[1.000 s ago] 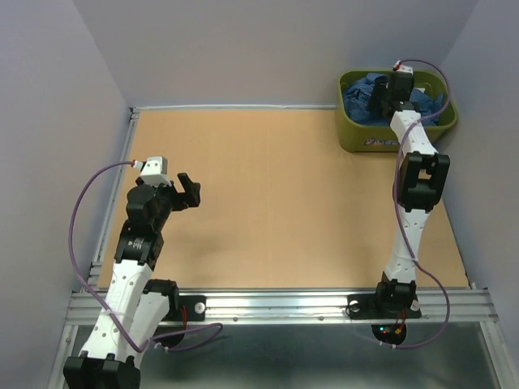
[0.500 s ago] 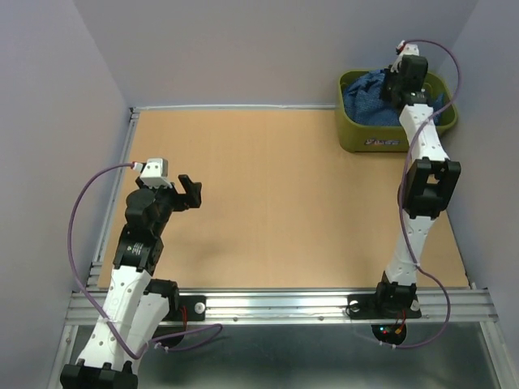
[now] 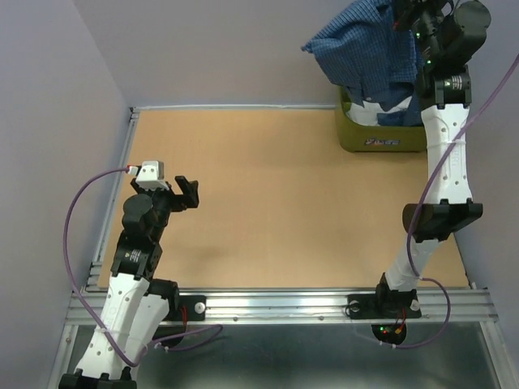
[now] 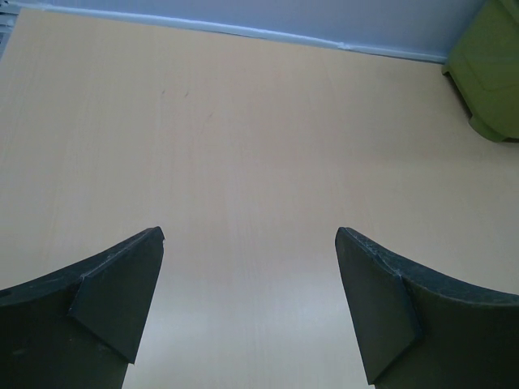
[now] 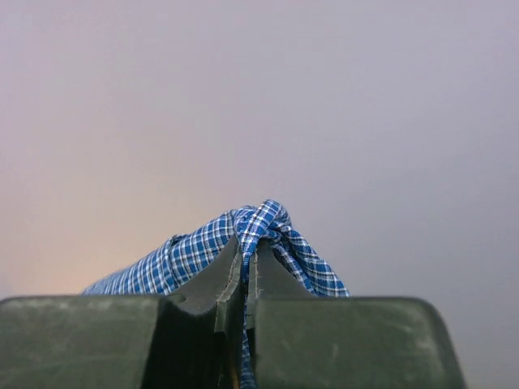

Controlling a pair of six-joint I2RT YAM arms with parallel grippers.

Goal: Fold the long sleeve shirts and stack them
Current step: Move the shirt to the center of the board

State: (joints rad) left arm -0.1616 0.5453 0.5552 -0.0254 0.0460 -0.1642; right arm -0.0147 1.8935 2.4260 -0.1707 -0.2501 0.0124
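Note:
The blue checked long sleeve shirt [image 3: 365, 49] hangs bunched in the air above the olive-green tub [image 3: 381, 139] at the back right. My right gripper [image 3: 403, 14] holds it from the top, raised high. In the right wrist view the jaws [image 5: 247, 251] are shut on a pinched fold of the checked cloth [image 5: 272, 223]. White cloth [image 3: 369, 111], the white shirt, shows in the tub under the hanging hem. My left gripper [image 3: 188, 193] hovers over the left side of the table, open and holding nothing [image 4: 250, 275].
The tan table [image 3: 276, 194] is bounded by a raised white rim at the back and left, and by grey walls. The tub's corner [image 4: 491, 73] shows at the far right of the left wrist view. A metal rail [image 3: 284, 306] runs along the near edge.
My right gripper closed on the blue shirt in the tub and rose steeply, pulling the shirt up out of the tub. The left arm has barely moved.

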